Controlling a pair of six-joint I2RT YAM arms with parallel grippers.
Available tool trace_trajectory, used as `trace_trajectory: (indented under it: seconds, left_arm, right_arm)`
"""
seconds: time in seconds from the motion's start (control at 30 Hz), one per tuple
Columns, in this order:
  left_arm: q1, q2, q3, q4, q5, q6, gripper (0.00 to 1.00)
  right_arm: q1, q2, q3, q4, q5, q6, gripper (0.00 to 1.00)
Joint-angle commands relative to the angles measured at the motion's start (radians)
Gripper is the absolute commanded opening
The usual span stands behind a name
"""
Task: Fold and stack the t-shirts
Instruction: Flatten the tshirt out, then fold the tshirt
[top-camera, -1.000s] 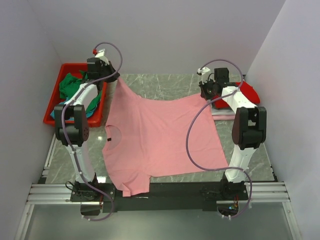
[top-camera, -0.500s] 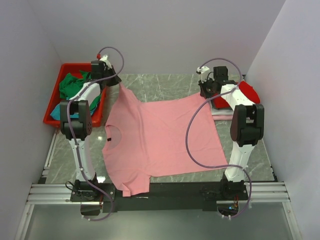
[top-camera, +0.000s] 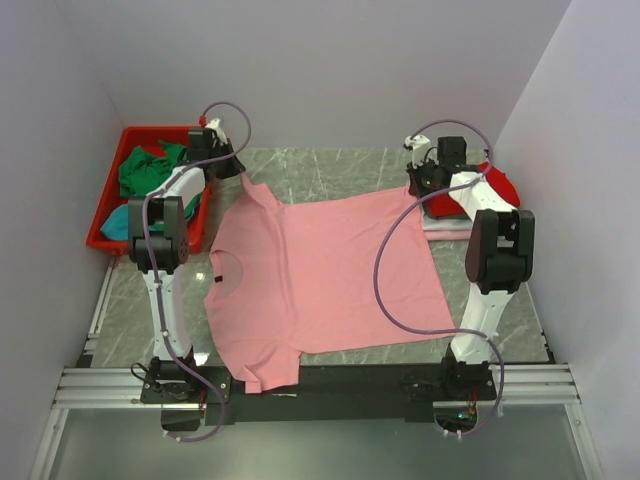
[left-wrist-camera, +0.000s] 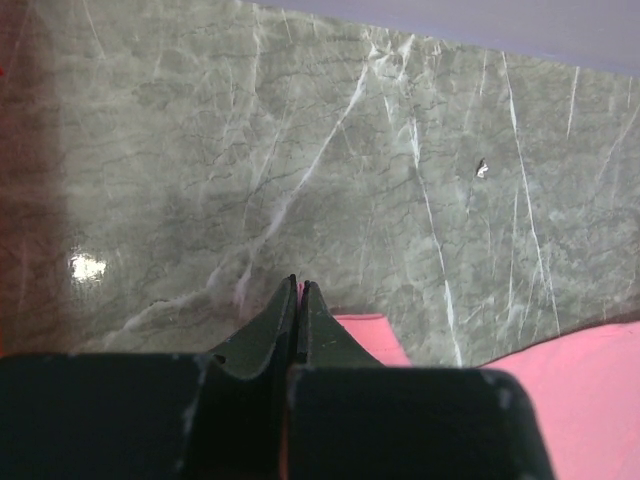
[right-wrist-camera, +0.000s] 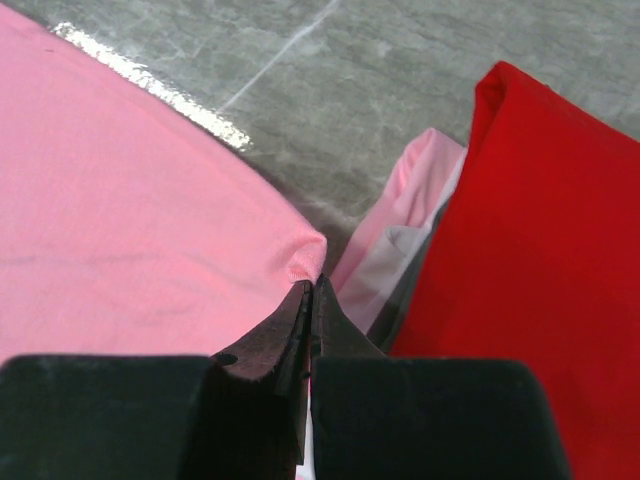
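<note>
Pink shirt (top-camera: 320, 275) lies spread flat; left gripper (left-wrist-camera: 300, 292) and right gripper (right-wrist-camera: 312, 290) each pinch a far corner; spreading seems done; folding should follow.

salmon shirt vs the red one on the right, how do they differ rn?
The salmon shirt lies spread open; the red shirt is folded. The salmon shirt is pinched by the left gripper and right gripper; the red shirt is untouched. Salmon shirt lies on the table; red shirt tops a stack. Both plain cloth.
</note>
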Motion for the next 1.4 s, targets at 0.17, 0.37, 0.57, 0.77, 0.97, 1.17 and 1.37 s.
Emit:
trace_trajectory:
  seconds: [0.17,0.37,0.57,0.77,0.97,1.17,1.37]
  left_arm:
    - [0.002,0.014,0.087,-0.009,0.001,0.006,0.01]
    - [0.002,0.025,0.107,-0.009,0.006,0.003,0.01]
    - [0.002,-0.038,0.061,0.043,0.044,0.015,0.01]
    - [0.002,-0.011,0.102,-0.034,0.088,0.04,0.01]
    - [0.0,0.026,0.075,-0.048,0.116,0.044,0.01]
    - [0.0,-0.063,-0.012,0.023,0.134,0.07,0.01]
    - [0.0,-0.175,-0.144,0.09,0.15,0.095,0.01]
  right_arm:
    - [-0.033,-0.082,-0.021,0.06,-0.011,0.024,0.0]
    - [-0.037,-0.076,-0.013,0.048,-0.028,0.023,0.0]
    - [-0.036,-0.061,0.008,0.014,-0.101,0.021,0.0]
    - [-0.036,-0.046,0.036,-0.013,-0.153,0.024,0.0]
    - [-0.037,-0.063,0.024,-0.019,-0.163,0.023,0.0]
    - [-0.039,-0.09,0.004,-0.018,-0.169,0.012,0.0]
    - [-0.04,-0.107,-0.019,-0.015,-0.186,0.017,0.0]
